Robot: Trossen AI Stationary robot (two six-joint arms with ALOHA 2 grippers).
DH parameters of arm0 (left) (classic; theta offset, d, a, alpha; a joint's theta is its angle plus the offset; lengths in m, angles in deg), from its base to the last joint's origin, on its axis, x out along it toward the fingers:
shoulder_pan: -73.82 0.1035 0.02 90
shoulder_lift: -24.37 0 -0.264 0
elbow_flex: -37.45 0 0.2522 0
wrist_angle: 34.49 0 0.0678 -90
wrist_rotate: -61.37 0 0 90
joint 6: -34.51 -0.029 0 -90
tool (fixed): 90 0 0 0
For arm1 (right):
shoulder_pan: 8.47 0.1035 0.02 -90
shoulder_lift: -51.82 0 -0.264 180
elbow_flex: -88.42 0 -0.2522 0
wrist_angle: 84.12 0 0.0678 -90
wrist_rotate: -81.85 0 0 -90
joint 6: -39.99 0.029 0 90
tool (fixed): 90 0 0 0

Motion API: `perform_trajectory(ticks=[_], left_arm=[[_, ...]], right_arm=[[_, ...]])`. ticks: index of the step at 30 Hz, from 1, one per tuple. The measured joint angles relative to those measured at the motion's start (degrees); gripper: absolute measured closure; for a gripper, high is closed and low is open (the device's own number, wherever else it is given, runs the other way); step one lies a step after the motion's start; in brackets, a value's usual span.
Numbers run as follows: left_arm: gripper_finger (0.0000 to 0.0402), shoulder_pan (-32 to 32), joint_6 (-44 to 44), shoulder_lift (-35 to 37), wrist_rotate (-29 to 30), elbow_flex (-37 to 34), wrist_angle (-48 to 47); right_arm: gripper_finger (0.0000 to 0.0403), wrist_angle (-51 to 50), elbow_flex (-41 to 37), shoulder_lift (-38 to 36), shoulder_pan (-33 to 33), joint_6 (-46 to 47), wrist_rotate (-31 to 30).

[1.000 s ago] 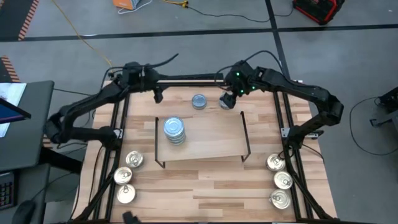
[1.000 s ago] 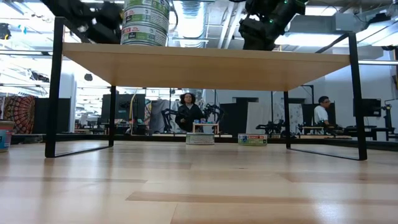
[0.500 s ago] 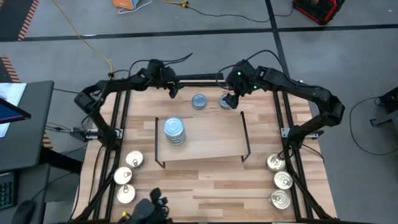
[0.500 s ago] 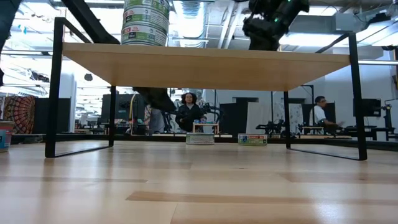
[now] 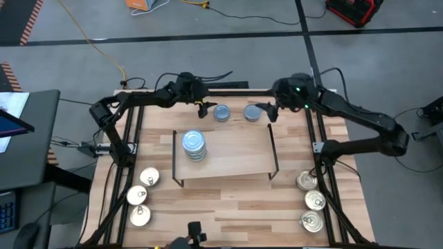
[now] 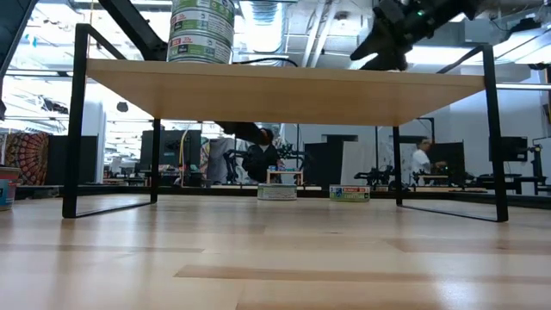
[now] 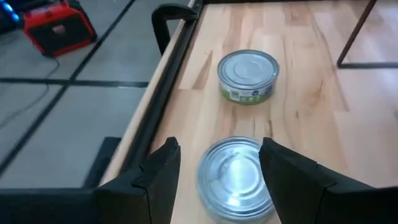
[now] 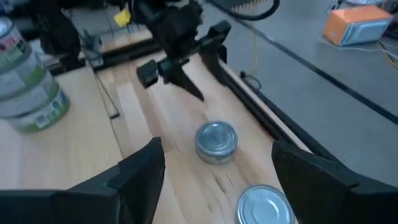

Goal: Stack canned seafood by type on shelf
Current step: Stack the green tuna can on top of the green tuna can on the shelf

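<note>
**Two loose tins at the far edge, both tools open**

A stack of blue-grey tins [image 5: 194, 145] stood on the left part of the shelf [image 5: 235, 162]. Two more blue-grey tins [image 5: 221, 113] [image 5: 253, 112] lay on the tabletop [image 5: 242, 207] beyond the shelf's far side. The left tool [image 5: 203, 108] hovered just left of the left-hand tin, jaws apart and empty; the right tool [image 5: 272, 111] sat just right of the other, also open and empty. Six silver-gold tins waited near the front, three at left [image 5: 138, 196], three at right [image 5: 310, 200].

Risks, as I judged them: the tools worked close together and could collide; a tin set off-centre might topple the tall stack; a nudged tin could slide off the far edge.
</note>
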Motion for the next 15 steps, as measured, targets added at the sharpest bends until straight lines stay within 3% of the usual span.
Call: perform_trajectory(ticks=[9, 15], left_arm=[[0.0191, 1.34, 16.65, -1.3, -2.69, 0.18, -0.33], [0.0191, 0.93, 20.4, -7.96, -2.55, 2.45, 0.01]], right_arm=[[0.0085, 3.45, -6.33, -4.6, -1.03, 0.87, -0.03], [0.0085, 4.01, -6.36, -4.09, -1.65, 1.01, -0.07]])
